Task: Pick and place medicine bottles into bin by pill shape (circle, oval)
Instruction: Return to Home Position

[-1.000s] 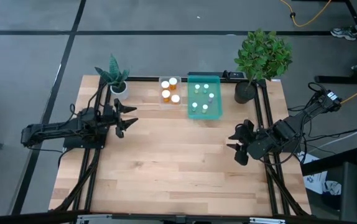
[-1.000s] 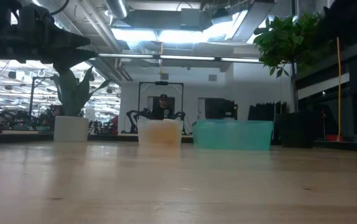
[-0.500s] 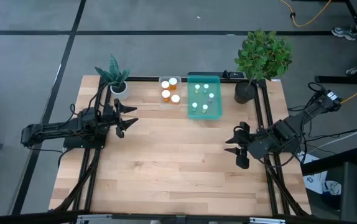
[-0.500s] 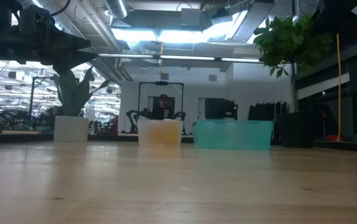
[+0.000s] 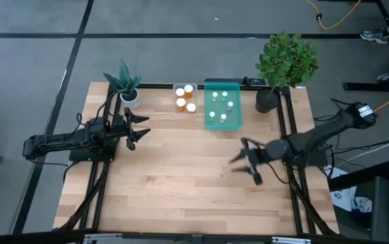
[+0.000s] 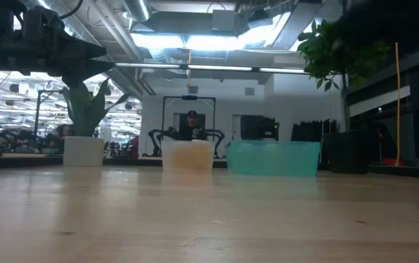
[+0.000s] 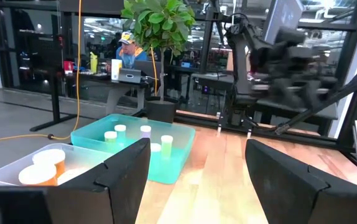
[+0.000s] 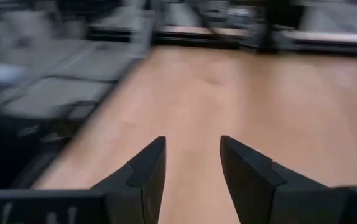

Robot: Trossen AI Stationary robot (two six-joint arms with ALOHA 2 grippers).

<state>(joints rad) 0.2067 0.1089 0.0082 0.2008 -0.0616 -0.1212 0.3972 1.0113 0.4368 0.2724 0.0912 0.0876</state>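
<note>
Several orange medicine bottles [image 5: 185, 99] with white caps stand in the clear bin [image 5: 176, 108] at the table's far edge. Beside it, several pale bottles [image 5: 221, 107] stand in the teal bin [image 5: 237, 123]. My left gripper [image 5: 144, 127] waits open at the table's left side and points toward the right; its wrist view shows both bins [image 7: 135, 149] ahead. My right gripper [image 5: 243, 163] hangs open over the bare wood right of the table's middle, blurred, with nothing between its fingers [image 8: 147, 168].
A small plant in a white pot [image 5: 128, 87] stands at the far left, and a larger plant in a black pot [image 5: 281, 68] at the far right. Bare wood [image 5: 181, 176] fills the middle and near part of the table. A person sits in the room behind [image 6: 190, 126].
My right gripper has swung from the table's right edge toward its middle, sinking a little and rolling about its own line. Its fingers have kept the same gap. The bottles and both bins stand as before.
</note>
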